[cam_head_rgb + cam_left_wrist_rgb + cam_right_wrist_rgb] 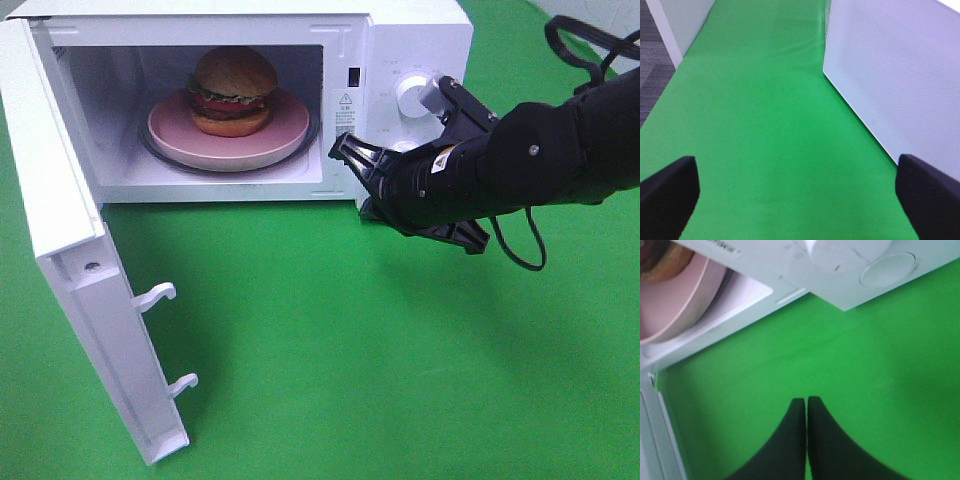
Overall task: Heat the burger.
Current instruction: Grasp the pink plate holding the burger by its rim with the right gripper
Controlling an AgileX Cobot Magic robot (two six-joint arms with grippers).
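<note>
**Burger on its plate inside the open microwave, right gripper closed at the control panel**

Nearest the camera, the white microwave door [90, 300] stands swung fully open on the left side. Its inner edge faces out, and two latch hooks [155, 293] stick out of that edge, one above the other. The green surface [350, 350] spreads out bare in front of the oven.

The left gripper [796, 165] shows only in its own wrist view. Its two black fingers [670, 192] are spread wide apart with nothing between them, over the green surface. Just beside it is a white panel [890, 75] with a fine dotted pattern. I cannot tell which part of the oven that panel is.

Further in, the right arm reaches from the right side. The right gripper [340, 150] has its jaws pressed together and holds nothing. It is raised off the surface, in front of the lower part of the control panel, close to the right edge of the oven opening. In the right wrist view the closed fingertips [800, 407] meet over the green surface just outside the oven front.

Behind the gripper is the microwave [400, 30], with a white dial [413, 95] on its panel. Inside the cavity the burger [234, 88] sits upright in the middle of a round pink plate [285, 130], well apart from both grippers.
</note>
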